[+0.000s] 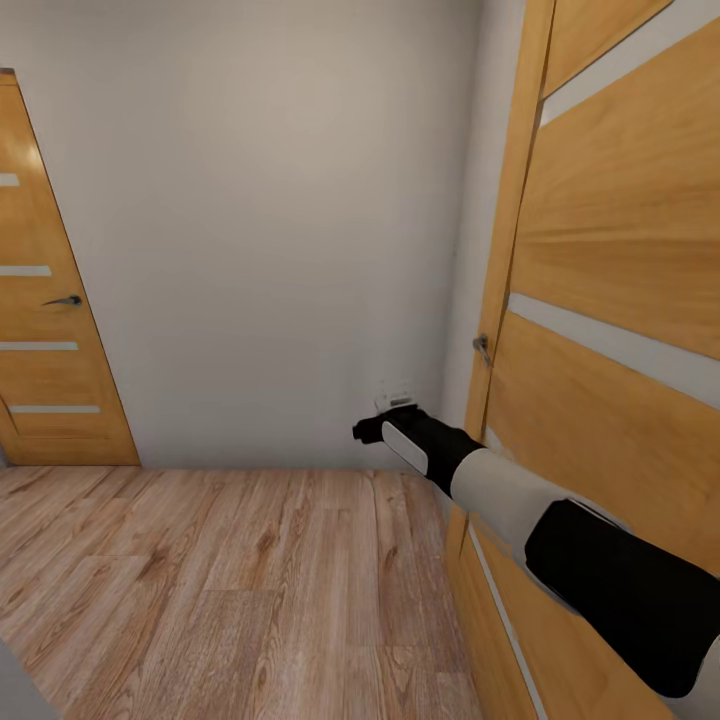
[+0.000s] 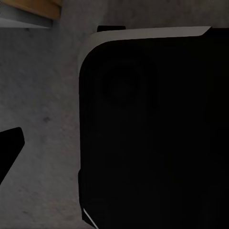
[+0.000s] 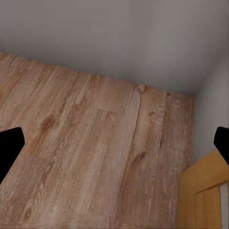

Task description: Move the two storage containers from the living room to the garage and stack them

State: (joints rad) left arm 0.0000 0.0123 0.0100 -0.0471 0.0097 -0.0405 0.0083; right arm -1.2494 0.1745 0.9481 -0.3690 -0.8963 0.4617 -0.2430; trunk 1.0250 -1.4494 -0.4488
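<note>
The robot stood in transit between rooms, no containers in sight, its right gripper [image 1: 372,428] stretched wide and empty beside an open door [image 1: 610,300], so I judged it next had to steer through; the left pincer's state I couldn't tell.

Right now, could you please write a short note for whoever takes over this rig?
Right gripper: open and empty, arm stretched forward beside the wooden door on the right.
Left gripper: state unclear in the dark left wrist view.
Surroundings: a small space with wood plank floor, a grey wall and a second door on the left.
Left to do: find both bins, carry them to the garage and stack them.
</note>
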